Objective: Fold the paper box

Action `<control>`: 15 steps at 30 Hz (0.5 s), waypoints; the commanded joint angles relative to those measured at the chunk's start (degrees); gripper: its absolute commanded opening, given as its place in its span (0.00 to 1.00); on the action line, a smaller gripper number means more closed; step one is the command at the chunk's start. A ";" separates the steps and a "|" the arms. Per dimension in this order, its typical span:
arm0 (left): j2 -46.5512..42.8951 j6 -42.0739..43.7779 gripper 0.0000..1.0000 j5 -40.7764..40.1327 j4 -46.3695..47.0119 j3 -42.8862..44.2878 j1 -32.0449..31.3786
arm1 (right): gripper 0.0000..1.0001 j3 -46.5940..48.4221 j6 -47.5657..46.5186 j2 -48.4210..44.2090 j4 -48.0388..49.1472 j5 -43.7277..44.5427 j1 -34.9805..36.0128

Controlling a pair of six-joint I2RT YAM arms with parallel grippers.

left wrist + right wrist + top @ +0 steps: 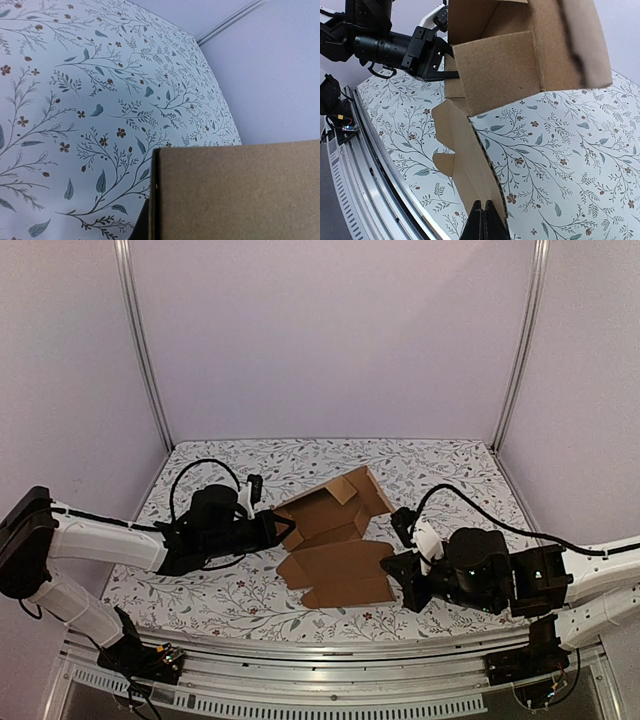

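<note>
The paper box is plain brown cardboard, partly formed, in the middle of the floral table. Its open tray part is raised at the back and a flat panel with tabs lies in front. My left gripper is at the tray's left wall and shut on it. In the left wrist view the cardboard fills the lower right, with one dark finger along its edge. My right gripper is shut on the right edge of the flat panel. In the right wrist view the panel runs down into the closed fingertips, and the left gripper shows at the tray wall.
A metal rail runs along the near table edge and also shows in the right wrist view. Plain enclosure walls with upright posts stand at the back and sides. A black cable loops above the left arm.
</note>
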 commanded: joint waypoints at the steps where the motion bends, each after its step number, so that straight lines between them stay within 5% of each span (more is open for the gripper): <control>1: -1.55 0.82 0.00 2.17 1.59 -0.92 0.59 | 0.00 -0.27 -0.35 -1.08 -0.31 1.73 0.18; 4: -1.39 1.60 0.00 0.76 0.57 -0.73 0.59 | 0.01 0.74 -1.47 -2.12 -0.59 -0.80 0.20; 15: -0.30 4.92 0.00 -3.67 -1.50 -0.89 0.59 | 0.28 5.09 -7.00 -9.27 -8.17 -7.42 0.22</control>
